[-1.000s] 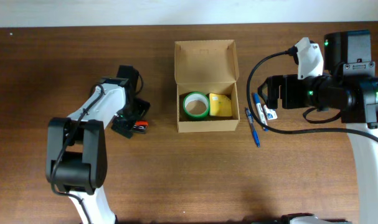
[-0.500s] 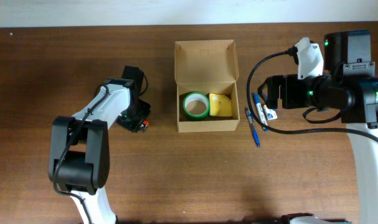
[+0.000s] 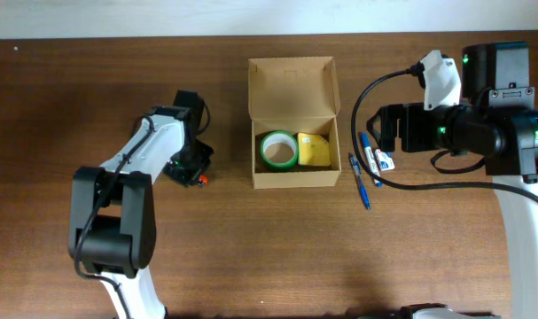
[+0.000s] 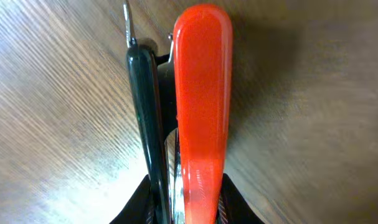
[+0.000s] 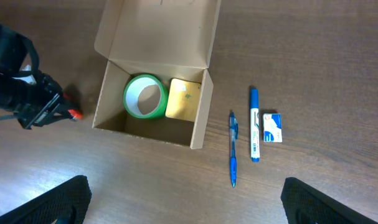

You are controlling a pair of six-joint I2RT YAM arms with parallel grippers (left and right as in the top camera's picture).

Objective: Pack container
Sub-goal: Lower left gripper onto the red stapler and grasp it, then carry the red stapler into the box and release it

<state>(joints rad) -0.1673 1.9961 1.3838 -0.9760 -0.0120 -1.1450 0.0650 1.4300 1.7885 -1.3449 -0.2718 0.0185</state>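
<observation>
The container is a tan cardboard box at the table's middle with its flap lid open to the far side; it also appears in the right wrist view. Inside lie a green tape roll and a yellow item. Left of the box, my left gripper is down at the table, shut on an orange-and-black tool whose two handles sit side by side between the jaws. My right gripper hovers open to the right of the box, holding nothing.
Right of the box lie a blue pen, a blue-and-white marker and a small white-and-blue eraser. The right arm's cable loops above them.
My left gripper has closed on the orange-and-black tool and shifted slightly toward the box. The right arm has not moved.
</observation>
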